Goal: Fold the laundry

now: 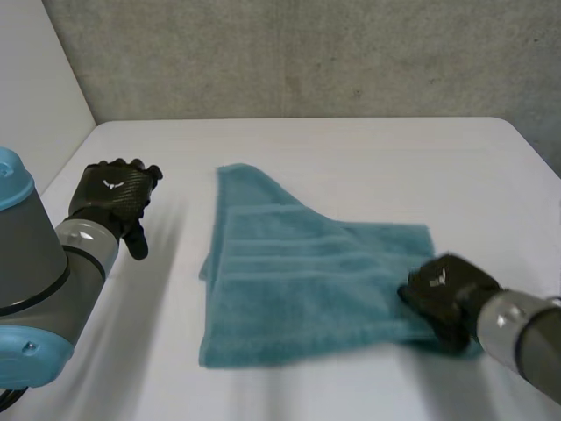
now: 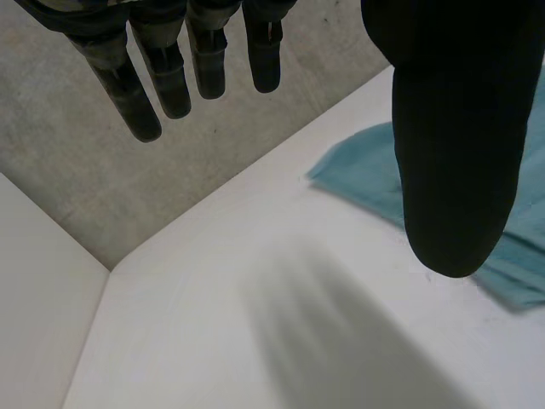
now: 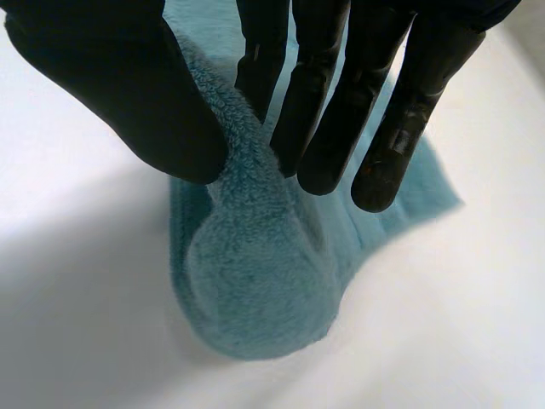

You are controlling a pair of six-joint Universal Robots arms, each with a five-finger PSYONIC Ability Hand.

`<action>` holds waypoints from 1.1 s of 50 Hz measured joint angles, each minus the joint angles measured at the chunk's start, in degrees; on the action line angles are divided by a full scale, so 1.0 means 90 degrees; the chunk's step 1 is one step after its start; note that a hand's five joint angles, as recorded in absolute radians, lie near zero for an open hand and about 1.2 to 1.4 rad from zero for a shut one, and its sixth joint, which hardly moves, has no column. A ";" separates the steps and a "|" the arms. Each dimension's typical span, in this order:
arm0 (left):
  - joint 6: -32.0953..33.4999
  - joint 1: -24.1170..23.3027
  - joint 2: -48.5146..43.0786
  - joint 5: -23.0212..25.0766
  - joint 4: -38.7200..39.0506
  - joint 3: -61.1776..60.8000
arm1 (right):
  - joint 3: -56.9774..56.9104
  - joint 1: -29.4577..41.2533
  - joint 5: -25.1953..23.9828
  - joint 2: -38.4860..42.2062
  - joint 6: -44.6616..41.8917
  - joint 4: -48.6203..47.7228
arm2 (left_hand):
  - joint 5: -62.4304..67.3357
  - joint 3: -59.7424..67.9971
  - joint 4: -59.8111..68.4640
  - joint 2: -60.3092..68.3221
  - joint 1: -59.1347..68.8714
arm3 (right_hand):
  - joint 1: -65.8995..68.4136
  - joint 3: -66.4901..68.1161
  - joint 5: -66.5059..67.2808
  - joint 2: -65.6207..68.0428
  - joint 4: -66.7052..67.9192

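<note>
At the near right of the white bench (image 1: pixel 368 158), the right hand (image 1: pixel 447 294) sits on the near right corner of the teal towel (image 1: pixel 289 289). A raised fold of the terry is pinched between its thumb (image 3: pixel 128 85) and fingers (image 3: pixel 328 111). The towel lies partly folded in mid-bench, one corner reaching toward the grey wall (image 1: pixel 307 53). Further back on the left, the left hand (image 1: pixel 112 195) hovers well apart from the cloth's edge. Its fingers (image 2: pixel 162 77) are straight and hold nothing.
</note>
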 measured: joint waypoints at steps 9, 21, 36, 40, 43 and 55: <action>0.0000 -0.0004 -0.0003 0.0001 0.0045 0.0007 | -0.0196 -0.0128 -0.0698 -0.0350 -0.0801 0.1357 | -0.0071 -0.0076 -0.0082 -0.0085 -0.0071 | -0.3221 -0.4299 -0.4132 -0.4283 -0.4355; 0.0000 0.0050 -0.0008 0.0000 0.0048 0.0031 | -0.3393 0.0815 -0.0876 0.1557 0.0669 0.0158 | -0.0126 -0.0127 -0.0141 -0.0142 -0.0150 | -0.3756 -0.4916 -0.4835 -0.4862 -0.5060; 0.0000 0.0090 0.0014 0.0003 0.0038 -0.0041 | -0.7741 0.1930 -0.1449 0.5356 0.0979 0.0084 | -0.0168 -0.0163 -0.0183 -0.0186 -0.0186 | -0.3756 -0.4916 -0.4836 -0.4862 -0.5059; 0.0000 0.0108 0.0014 0.0002 0.0040 -0.0054 | -0.8277 0.1954 -0.1674 0.5847 0.1099 0.0073 | -0.0168 -0.0163 -0.0183 -0.0186 -0.0186 | -0.3756 -0.4915 -0.4827 -0.4862 -0.5045; 0.0000 0.0122 0.0009 0.0001 0.0042 -0.0061 | -0.8626 0.1977 -0.1770 0.6233 0.1170 0.0064 | -0.0168 -0.0163 -0.0183 -0.0187 -0.0186 | -0.3756 -0.4915 -0.4810 -0.4862 -0.5044; 0.0000 0.0144 -0.0003 0.0004 0.0039 -0.0078 | -0.9099 0.2092 -0.1849 0.6903 0.1196 0.0143 | -0.0168 -0.0163 -0.0189 -0.0194 -0.0187 | -0.3117 -0.4185 -0.4064 -0.4171 -0.4234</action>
